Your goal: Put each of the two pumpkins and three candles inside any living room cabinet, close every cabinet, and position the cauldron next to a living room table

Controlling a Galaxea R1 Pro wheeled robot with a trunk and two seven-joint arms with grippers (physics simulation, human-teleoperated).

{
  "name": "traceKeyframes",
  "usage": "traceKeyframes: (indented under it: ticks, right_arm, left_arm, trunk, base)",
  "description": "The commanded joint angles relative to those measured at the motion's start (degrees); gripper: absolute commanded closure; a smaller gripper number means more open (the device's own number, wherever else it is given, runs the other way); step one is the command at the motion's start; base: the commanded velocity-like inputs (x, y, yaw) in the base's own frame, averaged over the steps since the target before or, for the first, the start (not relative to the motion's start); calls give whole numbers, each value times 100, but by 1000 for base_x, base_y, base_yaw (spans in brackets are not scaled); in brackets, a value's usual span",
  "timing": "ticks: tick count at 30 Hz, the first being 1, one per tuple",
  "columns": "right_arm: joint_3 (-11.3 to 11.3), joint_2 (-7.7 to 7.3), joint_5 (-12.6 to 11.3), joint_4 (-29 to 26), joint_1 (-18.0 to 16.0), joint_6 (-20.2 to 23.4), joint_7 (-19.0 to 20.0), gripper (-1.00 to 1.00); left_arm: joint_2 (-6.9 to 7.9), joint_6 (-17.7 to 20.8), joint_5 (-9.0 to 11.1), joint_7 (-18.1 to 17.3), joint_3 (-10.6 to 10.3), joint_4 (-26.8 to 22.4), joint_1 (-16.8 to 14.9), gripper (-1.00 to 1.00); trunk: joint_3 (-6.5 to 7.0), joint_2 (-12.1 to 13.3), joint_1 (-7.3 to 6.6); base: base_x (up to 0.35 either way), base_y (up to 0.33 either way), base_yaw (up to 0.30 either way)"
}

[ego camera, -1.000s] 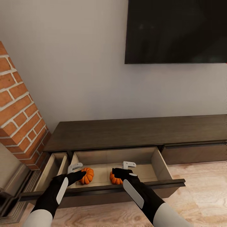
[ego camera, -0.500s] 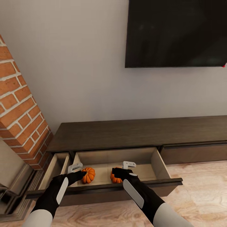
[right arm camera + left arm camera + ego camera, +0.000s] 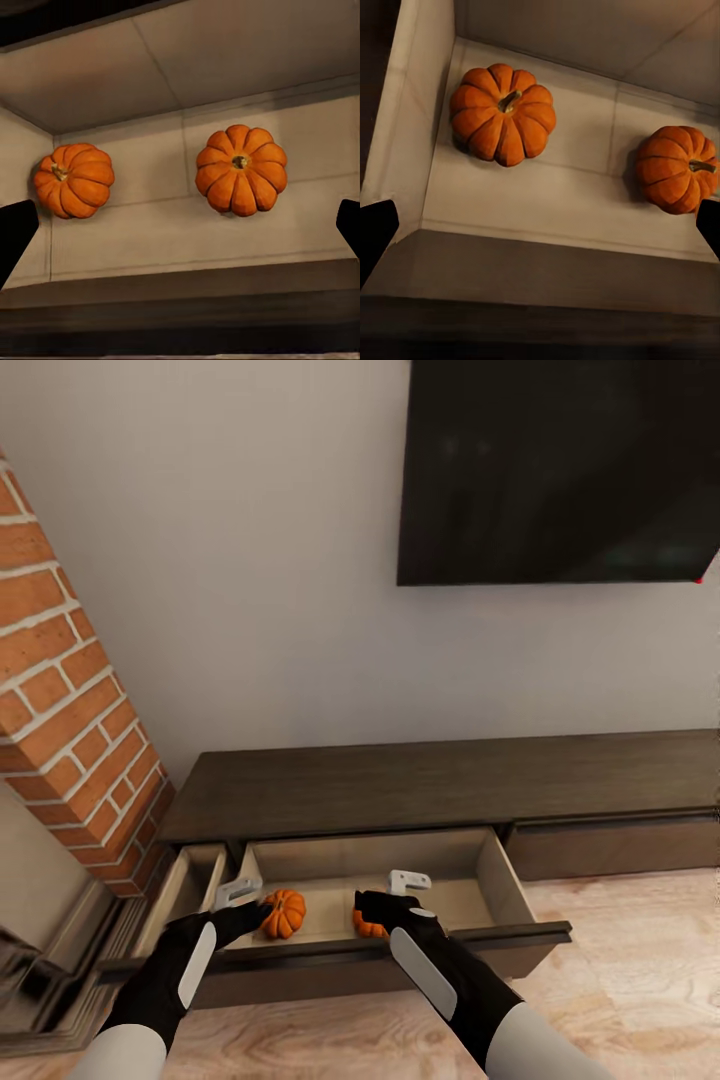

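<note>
— Since a moment ago the view has lifted; both pumpkins lie where they were in the cabinet's (image 3: 420, 790) open drawer.

— And the grippers?

— Left gripper (image 3: 238, 890) and right gripper (image 3: 408, 881) hang spread wide above left pumpkin (image 3: 284, 912) and right pumpkin (image 3: 367, 926), holding nothing.

Matt dark wood-grain cabinet (image 3: 430, 785); rough red brick pillar (image 3: 70, 700).

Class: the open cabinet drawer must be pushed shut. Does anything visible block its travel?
Nothing visible does. Both pumpkins lie on the floor of the cabinet drawer, below its rim; the left tool and right tool hover open above it.
</note>
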Motion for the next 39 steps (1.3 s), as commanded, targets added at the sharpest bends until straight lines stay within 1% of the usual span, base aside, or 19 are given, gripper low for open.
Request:
traceKeyframes:
  ticks: [1,21,32,39]
  right_arm:
    - [16,-4,-35,-9,-6,13,-45,-100]
    - [25,0,6,-11,-6,16,-33,-100]
    - [25,-9,19,7,-6,15,12,-100]
    - [25,-9,24,19,-3,12,21,-100]
  left_arm:
    - [-7,37,21,-20,28,-7,-2,-100]
    - [-11,35,19,-21,28,-7,-3,-100]
    - [-15,28,2,-21,4,3,-1,-100]
    - [-15,24,2,-15,-1,28,-2,-100]
  trunk:
    - [14,39,-26]
    - [373,841,-466]
    - [373,841,-466]
    - [355,801,-444]
  base:
    - [-295,85,0]
    - [-311,93,0]
    - [-295,20,0]
    - [-128,0,0]
